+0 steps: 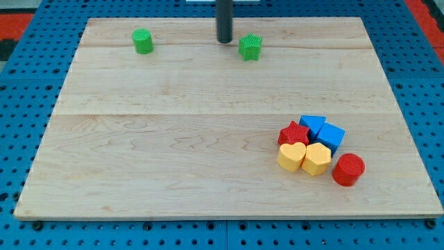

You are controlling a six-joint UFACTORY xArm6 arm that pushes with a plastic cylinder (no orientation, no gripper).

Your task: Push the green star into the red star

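Note:
The green star (250, 47) lies near the view's top, a little right of centre. My tip (224, 41) stands just to its left, a small gap away, not touching. The red star (294, 133) lies at the lower right, at the left of a tight cluster of blocks, far below and to the right of the green star.
A green cylinder (143, 41) sits at the top left. Around the red star: a blue triangle (313, 124), a blue cube (331, 136), a yellow heart (291, 156), a yellow hexagon (317, 159) and a red cylinder (348, 169). The wooden board (173, 139) lies on a blue pegboard.

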